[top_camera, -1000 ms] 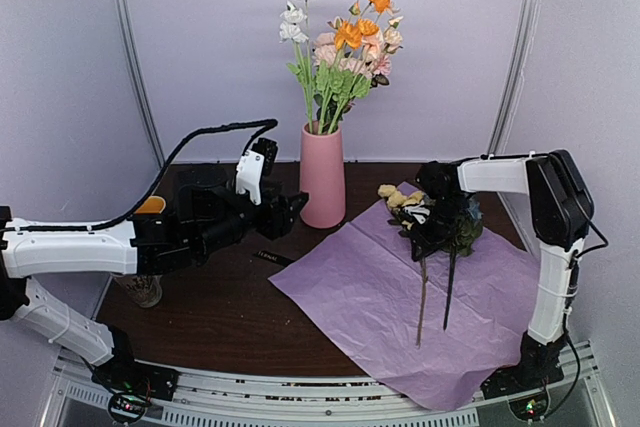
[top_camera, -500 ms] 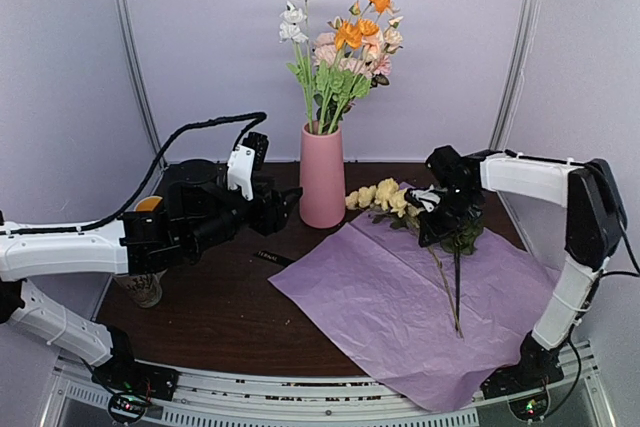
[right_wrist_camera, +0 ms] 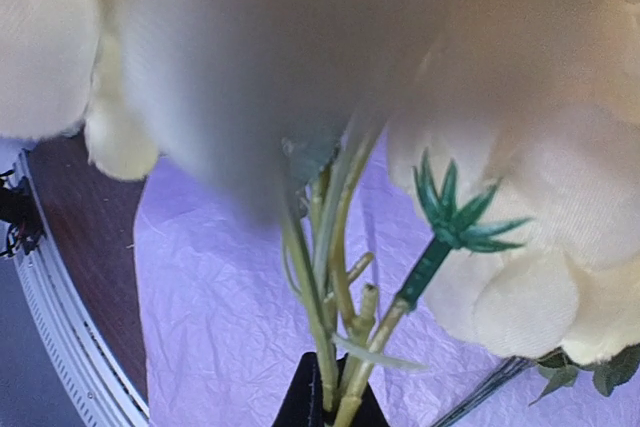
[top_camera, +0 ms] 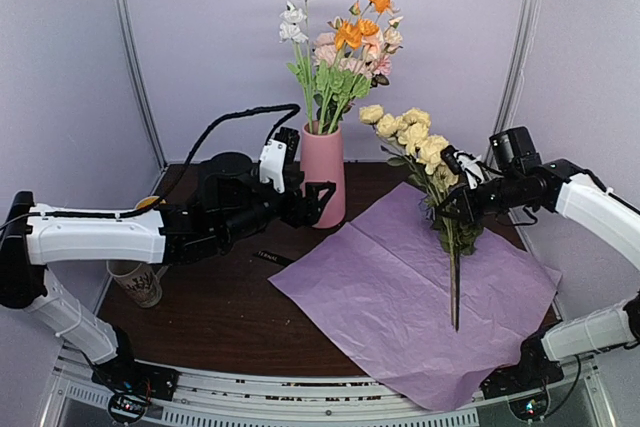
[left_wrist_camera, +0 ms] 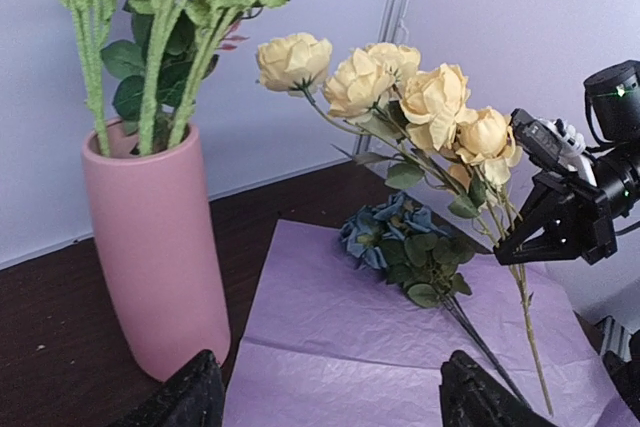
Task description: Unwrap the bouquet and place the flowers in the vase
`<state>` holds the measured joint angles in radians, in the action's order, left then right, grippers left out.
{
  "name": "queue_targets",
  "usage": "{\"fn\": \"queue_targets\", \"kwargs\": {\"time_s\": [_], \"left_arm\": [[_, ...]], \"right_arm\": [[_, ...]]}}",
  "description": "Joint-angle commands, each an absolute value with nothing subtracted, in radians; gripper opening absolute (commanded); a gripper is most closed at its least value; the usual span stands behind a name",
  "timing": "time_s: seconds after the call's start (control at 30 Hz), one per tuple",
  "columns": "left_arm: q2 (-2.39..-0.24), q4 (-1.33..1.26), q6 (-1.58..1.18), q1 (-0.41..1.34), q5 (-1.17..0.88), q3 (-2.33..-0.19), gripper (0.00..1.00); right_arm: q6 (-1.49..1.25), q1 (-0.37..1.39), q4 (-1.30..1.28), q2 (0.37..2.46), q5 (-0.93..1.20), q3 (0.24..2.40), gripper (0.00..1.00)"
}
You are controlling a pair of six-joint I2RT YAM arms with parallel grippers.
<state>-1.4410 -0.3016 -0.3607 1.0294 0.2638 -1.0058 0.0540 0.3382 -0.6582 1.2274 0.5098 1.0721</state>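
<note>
Top external view showed the right gripper (top_camera: 455, 212) clenched on the stems of the yellow flowers (top_camera: 405, 132). It held them up to the right of the vase (top_camera: 323, 175), with the heads leaning toward it. The left gripper (top_camera: 322, 202) sat just beside the vase on its left, jaws spread wide with nothing in them.

My worry: the heads looked top-heavy on thin stems, so they could swing in the grip. The vase mouth was also packed with orange and white flowers (top_camera: 340, 47). New stems could snag on leaves or shove the vase over, especially with the left gripper that close.

The blue flowers (left_wrist_camera: 385, 237) lay on the purple paper (top_camera: 380, 297), right of the vase. Room-wise, the air above that paper was open, but the back wall (top_camera: 200, 47) sat close behind the vase.
</note>
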Motion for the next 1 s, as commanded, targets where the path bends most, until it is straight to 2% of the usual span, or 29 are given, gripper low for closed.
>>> {"fn": "queue_targets", "kwargs": {"time_s": [0.0,0.33,0.6,0.97], "left_arm": [[-1.539,-0.563,-0.423,1.035,0.068,-1.038,0.75],[-1.769,-0.829,-0.537,1.054,-0.248,-1.187,0.68],[-1.89,-0.807,-0.554,1.093,-0.306,-1.324,0.66],[-1.946,-0.781,-0.563,1.101,-0.349,-1.389,0.45]], "right_arm": [[0.055,0.333,-0.481,1.099,0.755,0.975,0.0],[0.119,0.35,-0.469,1.037,1.023,0.913,0.0],[0.15,0.388,-0.484,1.059,1.093,0.925,0.0],[0.154,0.414,-0.482,1.078,1.104,0.936,0.0]]}}
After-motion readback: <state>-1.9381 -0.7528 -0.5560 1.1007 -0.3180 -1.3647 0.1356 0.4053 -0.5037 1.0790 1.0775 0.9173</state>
